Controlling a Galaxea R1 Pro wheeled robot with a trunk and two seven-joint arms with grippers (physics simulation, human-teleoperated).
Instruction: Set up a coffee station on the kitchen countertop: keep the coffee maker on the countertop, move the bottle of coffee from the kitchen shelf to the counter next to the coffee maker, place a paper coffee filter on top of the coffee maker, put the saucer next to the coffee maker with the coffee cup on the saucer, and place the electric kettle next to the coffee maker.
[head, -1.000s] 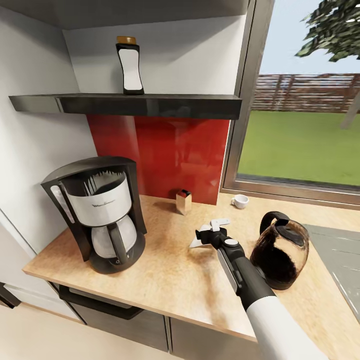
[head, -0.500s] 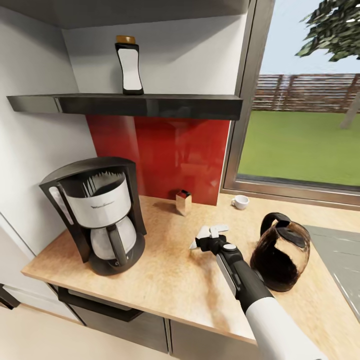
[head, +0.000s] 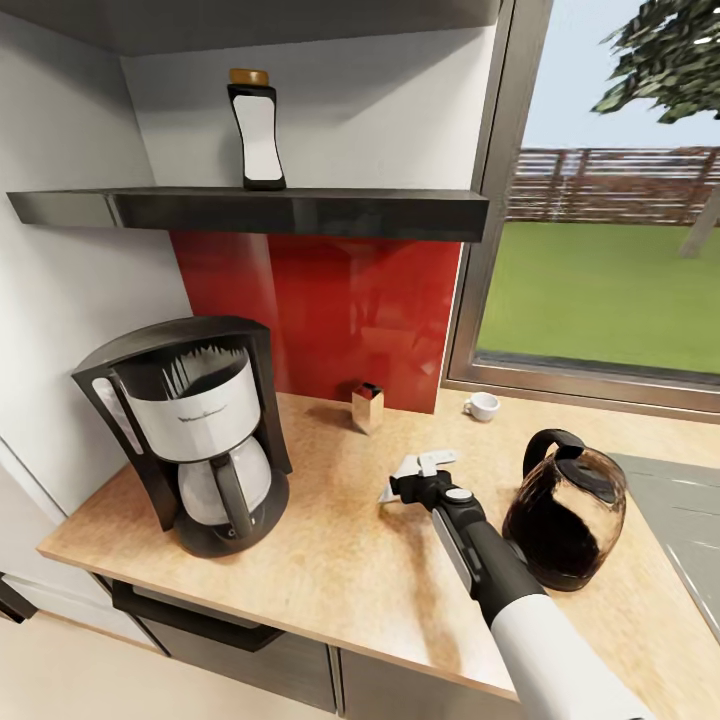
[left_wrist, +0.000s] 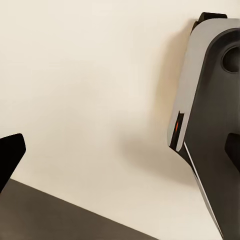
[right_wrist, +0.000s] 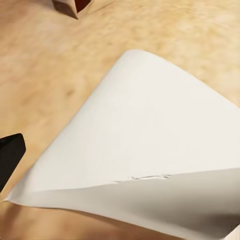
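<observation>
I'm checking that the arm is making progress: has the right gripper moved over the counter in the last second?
Yes, slightly. The right gripper, holding the paper filter, has drawn back from the small box by the red wall, toward the counter's front edge.

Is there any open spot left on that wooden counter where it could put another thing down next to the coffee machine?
Yes. The widest bare stretch of countertop lies between the coffee maker and the right gripper, running to the front edge. A smaller patch lies between the small box and the cup. It is crowded around the kettle.
</observation>
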